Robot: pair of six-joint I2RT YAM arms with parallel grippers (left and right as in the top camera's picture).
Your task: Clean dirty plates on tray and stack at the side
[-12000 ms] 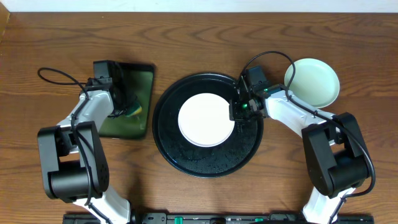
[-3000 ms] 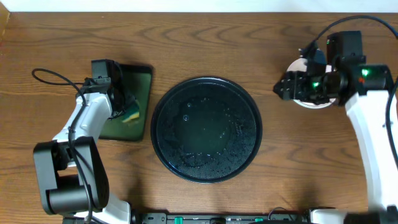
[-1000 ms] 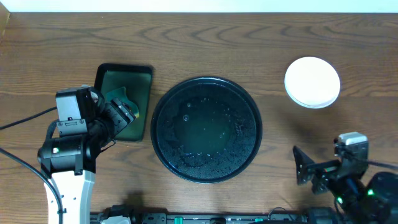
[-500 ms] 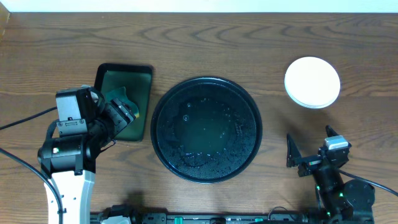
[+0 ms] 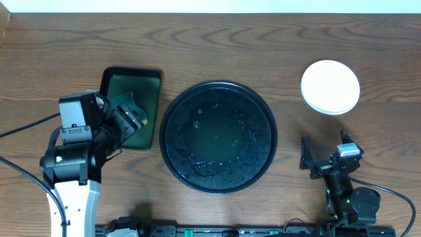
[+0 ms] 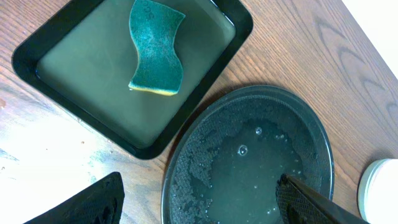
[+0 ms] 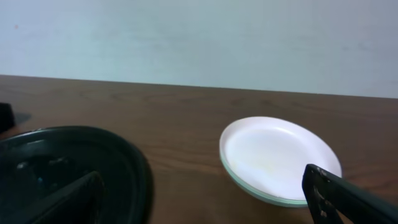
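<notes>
The plates (image 5: 330, 86) sit stacked on the table at the back right, a white one on top. In the right wrist view a pale green rim shows under the white plate (image 7: 280, 155). The large black tray (image 5: 219, 135) lies in the middle, wet with soapy water and with nothing on it. My left gripper (image 5: 128, 120) hangs open over the near end of the green tray, holding nothing. In the left wrist view its jaws stand wide over the black tray's left rim (image 6: 186, 162). My right gripper (image 5: 323, 158) is open and empty, low near the front right, in front of the plates.
A rectangular dark green tray (image 5: 141, 85) of water stands left of the black tray, with a green and yellow sponge (image 6: 155, 46) lying in it. The stack's edge (image 6: 379, 190) shows at the left wrist view's right border. A pale wall runs behind the table.
The right arm has folded back toward the front edge, and its gripper has shifted a little left. The left arm, plates and trays have not moved.
</notes>
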